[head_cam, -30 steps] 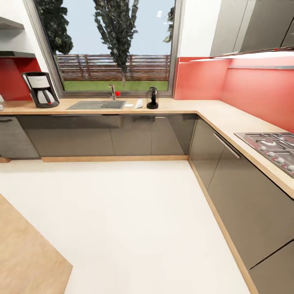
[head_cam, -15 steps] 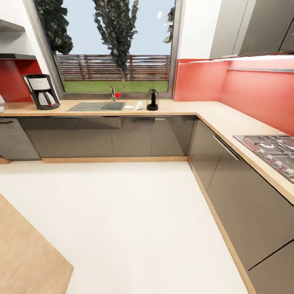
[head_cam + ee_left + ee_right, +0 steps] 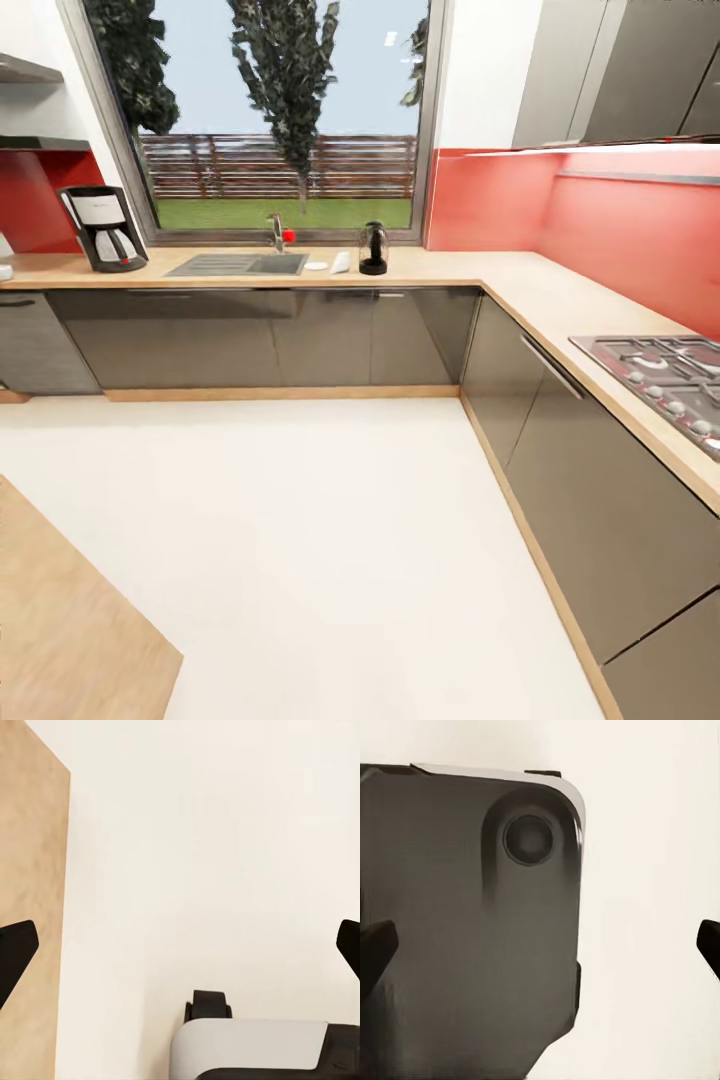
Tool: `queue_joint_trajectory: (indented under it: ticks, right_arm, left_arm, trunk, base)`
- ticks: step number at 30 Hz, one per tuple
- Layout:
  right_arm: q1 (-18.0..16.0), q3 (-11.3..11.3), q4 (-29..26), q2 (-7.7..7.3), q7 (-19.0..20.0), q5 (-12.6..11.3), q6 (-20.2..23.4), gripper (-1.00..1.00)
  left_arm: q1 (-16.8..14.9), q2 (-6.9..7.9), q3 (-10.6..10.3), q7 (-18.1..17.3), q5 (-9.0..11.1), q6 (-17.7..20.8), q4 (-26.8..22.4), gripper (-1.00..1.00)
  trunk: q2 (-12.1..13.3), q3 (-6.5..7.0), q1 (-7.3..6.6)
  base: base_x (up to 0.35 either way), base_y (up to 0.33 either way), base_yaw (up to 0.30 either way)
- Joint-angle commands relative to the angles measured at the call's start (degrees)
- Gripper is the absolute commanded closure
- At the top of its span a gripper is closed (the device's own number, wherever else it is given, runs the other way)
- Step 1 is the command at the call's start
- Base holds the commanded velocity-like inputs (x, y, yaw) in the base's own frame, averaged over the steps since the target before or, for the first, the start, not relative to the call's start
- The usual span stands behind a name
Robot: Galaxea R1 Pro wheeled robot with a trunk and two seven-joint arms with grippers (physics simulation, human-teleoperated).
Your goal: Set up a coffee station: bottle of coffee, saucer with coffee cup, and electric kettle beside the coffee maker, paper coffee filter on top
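Note:
The coffee maker stands at the left of the far countertop, below the dark kitchen shelf. The electric kettle stands right of the sink. Beside it lie the flat white saucer and a small white item, too small to tell whether it is the coffee cup or the paper coffee filter. The bottle of coffee is out of view. My left gripper is open over the pale floor, fingertips far apart. My right gripper is open above my own dark base.
A sink with a tap sits under the window. A second counter run with a gas hob lines the right side. Wide white floor lies between me and the cabinets, with a wood-coloured surface at lower left.
The whole head view has shifted slightly, so the counter sits a little lower in the picture: the camera moved. Nothing on the counter has moved.

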Motion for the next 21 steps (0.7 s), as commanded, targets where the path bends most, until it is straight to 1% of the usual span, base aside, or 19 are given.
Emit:
queue_joint_trajectory:
  ticks: [1,4,21]
  right_arm:
    - [0.0,-0.5,-0.3,0.00,0.0,0.6,-0.2,-1.00]
    - [0.0,-0.5,-1.1,-0.03,0.0,0.6,-0.2,-1.00]
    - [0.0,-0.5,-1.3,0.00,0.0,0.6,-0.2,-1.00]
  left_arm:
    - [0.0,-0.03,0.1,0.0,0.0,-0.2,0.0,-1.00]
    - [0.0,-0.04,0.1,0.0,0.0,-0.2,0.0,-1.00]
    - [0.0,-0.05,0.1,0.0,0.0,-0.2,0.0,-1.00]
  trunk:
    - [0.4,0.14,-0.23]
    - [1.6,0.68,-0.89]
    - [8.4,3.73,-4.62]
  base:
    - [0.000,0.000,0.000]
    - [0.000,0.000,0.000]
    - [0.000,0.000,0.000]
